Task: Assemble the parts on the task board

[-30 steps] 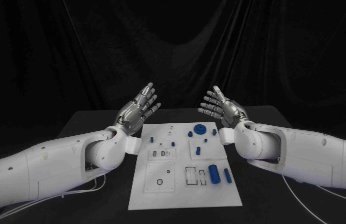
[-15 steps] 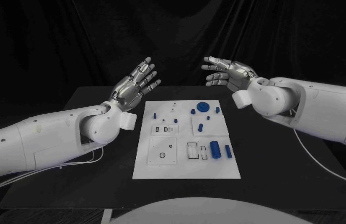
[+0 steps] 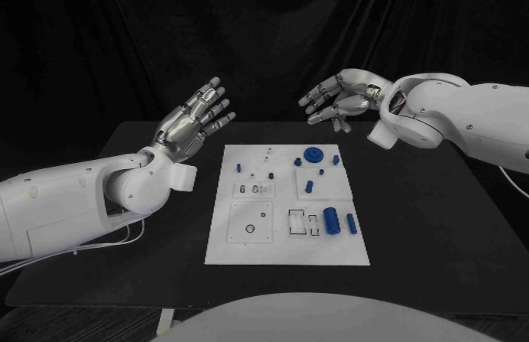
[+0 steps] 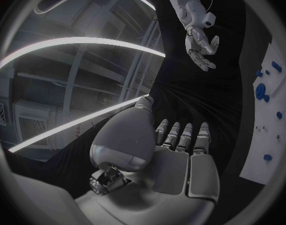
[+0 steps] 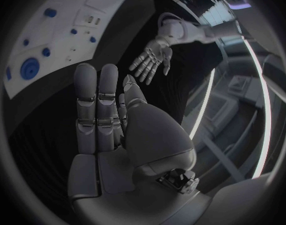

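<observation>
The white task board (image 3: 284, 254) lies in the middle of the black table. On its far right corner sits a round blue knob (image 3: 314, 155) among several small blue pegs. A thick blue cylinder (image 3: 332, 221) and a slim blue pin (image 3: 351, 222) lie near its right edge. My left hand (image 3: 195, 120) is raised left of the board's far end, fingers straight and apart, holding nothing. My right hand (image 3: 344, 95) hovers high above the board's far right corner, fingers bent slightly downward, also holding nothing. The left wrist view shows the left hand (image 4: 174, 150), the right hand (image 4: 202, 45) and the board (image 4: 277, 130).
The black table (image 3: 441, 227) has free room on both sides of the board. A black curtain hangs behind it. In the right wrist view the right hand (image 5: 102, 115) is outstretched, with the left hand (image 5: 149, 60) and the board (image 5: 64, 32) beyond it.
The head camera has tilted, so the whole scene has shifted. My right arm has moved and its hand has turned from fingers-up to fingers pointing down and left. The left hand stays spread.
</observation>
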